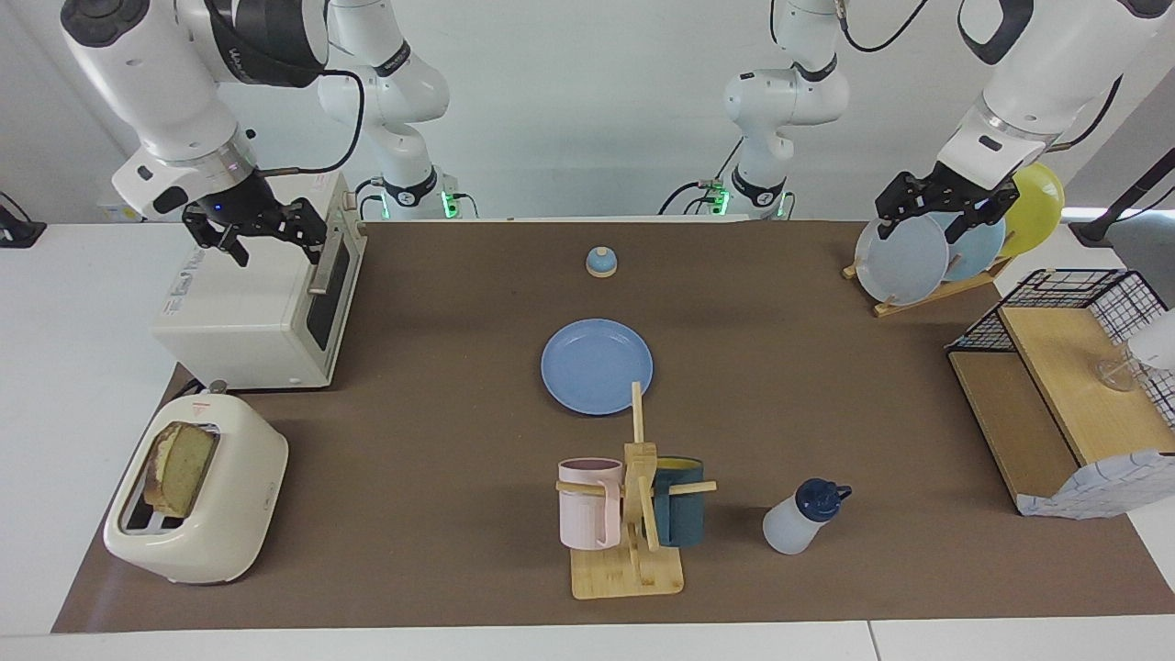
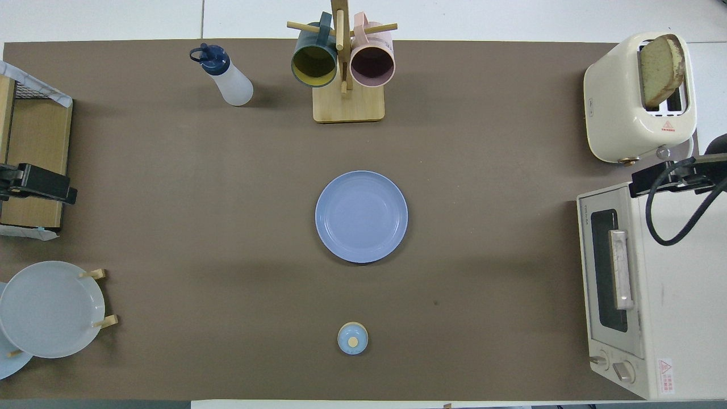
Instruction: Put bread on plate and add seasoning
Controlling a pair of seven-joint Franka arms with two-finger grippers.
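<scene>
The bread (image 1: 179, 468) (image 2: 659, 71) stands upright in a slot of the cream toaster (image 1: 197, 500) at the right arm's end of the table. Mid-table lies the blue plate (image 1: 597, 367) (image 2: 361, 216), with nothing on it. The seasoning (image 1: 799, 523) (image 2: 227, 79), a white bottle with a navy cap, stands farther from the robots than the plate, beside the mug rack. My right gripper (image 1: 257, 231) hangs open and holding nothing over the toaster oven. Over the wire shelf, my left gripper (image 1: 945, 209) is open too, with nothing in it.
A white toaster oven (image 1: 257, 303) sits nearer the robots than the toaster. A small blue bell (image 1: 601, 263) lies nearer the robots than the plate. The wooden mug rack (image 1: 633, 551) holds two mugs. A plate rack (image 1: 918, 257) and wire shelf (image 1: 1056, 386) stand at the left arm's end.
</scene>
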